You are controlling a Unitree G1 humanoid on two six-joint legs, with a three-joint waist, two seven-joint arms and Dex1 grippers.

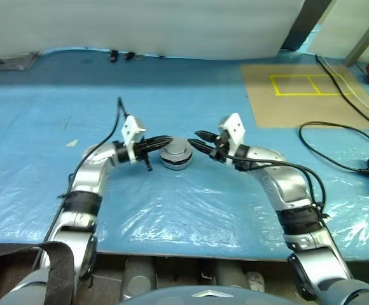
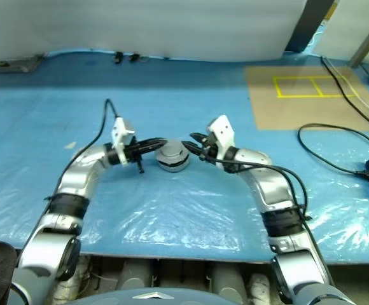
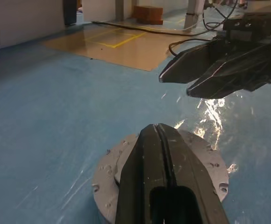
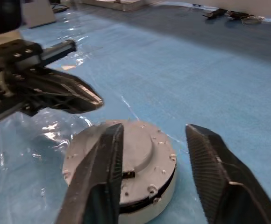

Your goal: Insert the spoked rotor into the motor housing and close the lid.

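Blue plastic sheeting covers the bench, with a brown board marked in yellow at the far right. At the middle sits the motor housing, its lid on top but not fully shut. Just left of it is the left gripper, jaws together; just right is the right gripper, jaws apart, holding nothing.

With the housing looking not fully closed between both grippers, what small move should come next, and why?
Probably close the right gripper on the lid and lift it off. The lid isn't fully seated on the motor housing, the right gripper stands open above it holding nothing, and the left gripper is shut and empty.
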